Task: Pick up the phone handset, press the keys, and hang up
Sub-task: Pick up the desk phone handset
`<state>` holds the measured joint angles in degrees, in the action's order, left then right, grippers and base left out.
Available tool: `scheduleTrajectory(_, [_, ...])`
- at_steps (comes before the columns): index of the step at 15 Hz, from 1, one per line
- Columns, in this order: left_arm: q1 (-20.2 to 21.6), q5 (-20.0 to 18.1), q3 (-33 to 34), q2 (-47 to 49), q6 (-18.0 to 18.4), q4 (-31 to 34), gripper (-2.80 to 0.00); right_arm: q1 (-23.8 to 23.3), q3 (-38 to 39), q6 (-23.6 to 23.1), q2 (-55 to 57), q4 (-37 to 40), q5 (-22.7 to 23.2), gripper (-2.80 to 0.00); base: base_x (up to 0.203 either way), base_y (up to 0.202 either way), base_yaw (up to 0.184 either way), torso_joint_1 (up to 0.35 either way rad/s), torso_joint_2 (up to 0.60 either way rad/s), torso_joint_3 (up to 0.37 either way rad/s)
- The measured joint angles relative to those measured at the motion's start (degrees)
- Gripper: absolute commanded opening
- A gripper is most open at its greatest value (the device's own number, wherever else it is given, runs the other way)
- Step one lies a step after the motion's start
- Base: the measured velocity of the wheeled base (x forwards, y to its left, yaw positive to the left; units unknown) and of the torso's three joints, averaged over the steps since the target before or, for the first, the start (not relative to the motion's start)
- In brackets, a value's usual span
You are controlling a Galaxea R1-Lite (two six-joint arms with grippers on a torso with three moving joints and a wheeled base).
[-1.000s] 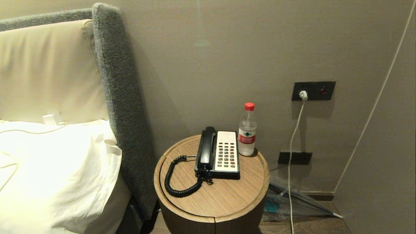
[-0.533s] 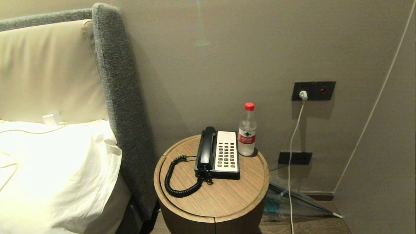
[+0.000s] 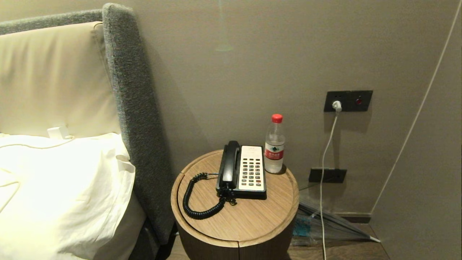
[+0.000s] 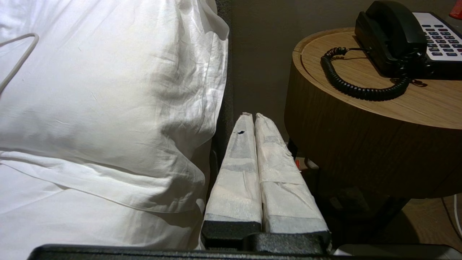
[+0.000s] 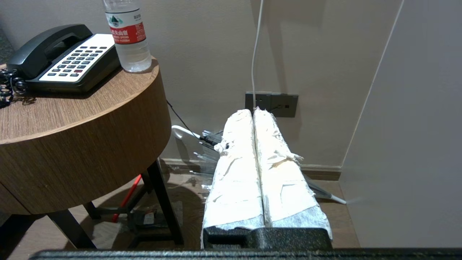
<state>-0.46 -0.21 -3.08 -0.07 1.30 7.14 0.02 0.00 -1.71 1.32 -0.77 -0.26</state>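
The black phone handset (image 3: 229,162) lies in its cradle on the left side of the phone base, beside the cream panel of keys (image 3: 251,172). Its coiled cord (image 3: 196,202) loops over the round wooden bedside table (image 3: 249,227). Neither arm shows in the head view. My left gripper (image 4: 252,116) is shut and empty, low between the bed and the table, below the handset (image 4: 395,30). My right gripper (image 5: 253,111) is shut and empty too, low to the right of the table, with the handset (image 5: 43,45) and keys (image 5: 77,57) up to its left.
A water bottle (image 3: 274,144) with a red cap stands right behind the phone's right side. A white pillow (image 3: 61,195) and grey headboard (image 3: 133,108) are left of the table. A charger cable (image 3: 323,173) hangs from a wall socket, and a clear umbrella (image 3: 325,224) lies on the floor.
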Motion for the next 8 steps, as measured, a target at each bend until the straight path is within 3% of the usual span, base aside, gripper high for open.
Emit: scheduleTrajectory(8, [0.0, 0.05, 0.0, 0.0, -0.14, -0.06, -2.8, 0.0, 0.0, 0.02, 0.0, 0.0, -0.01, -2.8, 0.0, 0.0, 0.0, 0.0, 0.0, 0.0])
